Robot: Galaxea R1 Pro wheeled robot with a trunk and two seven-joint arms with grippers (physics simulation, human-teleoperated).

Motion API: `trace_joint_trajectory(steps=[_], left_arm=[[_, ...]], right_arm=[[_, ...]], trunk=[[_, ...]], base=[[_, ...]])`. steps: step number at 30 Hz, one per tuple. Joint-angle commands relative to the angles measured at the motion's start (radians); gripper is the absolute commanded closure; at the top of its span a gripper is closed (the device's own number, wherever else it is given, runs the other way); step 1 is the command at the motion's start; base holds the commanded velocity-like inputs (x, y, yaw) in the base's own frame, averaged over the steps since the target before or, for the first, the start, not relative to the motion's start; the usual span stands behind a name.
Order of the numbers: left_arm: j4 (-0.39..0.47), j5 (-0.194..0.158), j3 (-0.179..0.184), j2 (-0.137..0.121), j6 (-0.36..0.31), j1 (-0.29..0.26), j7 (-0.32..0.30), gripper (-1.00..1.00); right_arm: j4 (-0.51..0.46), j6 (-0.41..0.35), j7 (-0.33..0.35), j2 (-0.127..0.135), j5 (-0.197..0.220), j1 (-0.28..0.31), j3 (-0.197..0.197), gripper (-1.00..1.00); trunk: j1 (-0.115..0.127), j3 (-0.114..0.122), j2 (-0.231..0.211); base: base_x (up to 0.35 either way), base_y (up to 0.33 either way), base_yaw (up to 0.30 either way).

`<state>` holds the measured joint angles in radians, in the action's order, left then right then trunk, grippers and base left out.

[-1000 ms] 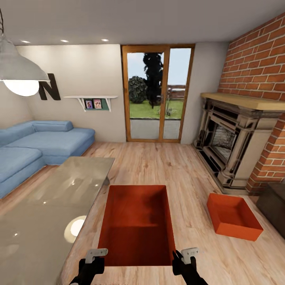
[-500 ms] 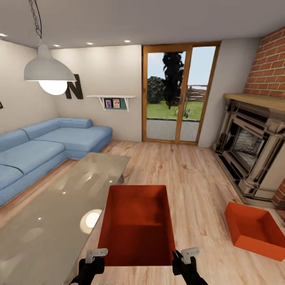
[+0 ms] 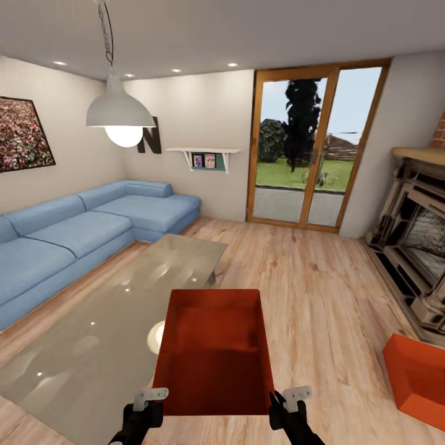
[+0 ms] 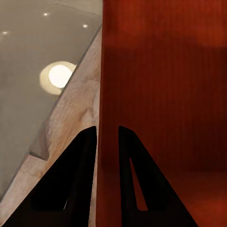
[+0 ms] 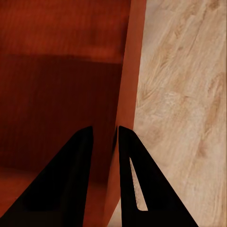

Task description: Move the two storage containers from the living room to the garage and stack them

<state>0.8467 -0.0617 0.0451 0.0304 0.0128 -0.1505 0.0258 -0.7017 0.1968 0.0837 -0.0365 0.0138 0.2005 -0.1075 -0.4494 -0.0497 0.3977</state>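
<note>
One orange-red storage container point(image 3: 213, 352) hangs in front of me above the living room's light wood planks, held by both arms. My left gripper point(image 3: 150, 395) is shut on its near left wall, which runs between the dark fingers point(image 4: 108, 130) in the left wrist view. My right gripper point(image 3: 290, 394) is shut on the near right wall, seen pinched in the right wrist view point(image 5: 105, 130). The other storage container point(image 3: 417, 377) sits on the wood floor at the far right, cut off by the picture's edge.
A glass coffee table point(image 3: 111, 315) stretches along my left, partly under the held container. Behind it is a blue corner sofa point(image 3: 68, 235), with a pendant lamp point(image 3: 120, 114) above. Wood-framed glass doors point(image 3: 309, 148) stand ahead and an ornate fireplace point(image 3: 420, 247) on the right.
The whole view has swung left: doors, fireplace and the floor container slid rightward in the picture. The held container and both grippers keep the same place in view.
</note>
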Motion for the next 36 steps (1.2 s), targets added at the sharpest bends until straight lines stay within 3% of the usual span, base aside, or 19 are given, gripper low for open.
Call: trace_joint_trajectory(steps=[1, 36], left_arm=[[0.002, -0.001, 0.0, -0.009, 0.001, -0.001, 0.012, 1.0], [0.002, -0.001, -0.001, -0.009, 0.002, -0.001, 0.013, 1.0]], right_arm=[[0.002, 0.003, 0.008, 0.001, 0.002, 0.0, -0.003, 1.0], [0.004, 0.003, 0.007, 0.001, 0.002, 0.0, -0.003, 1.0]], trunk=[[-0.001, -0.002, 0.002], [-0.001, -0.002, 0.002]], base=[[0.0, 0.0, 0.289], [0.0, 0.0, 0.289]])
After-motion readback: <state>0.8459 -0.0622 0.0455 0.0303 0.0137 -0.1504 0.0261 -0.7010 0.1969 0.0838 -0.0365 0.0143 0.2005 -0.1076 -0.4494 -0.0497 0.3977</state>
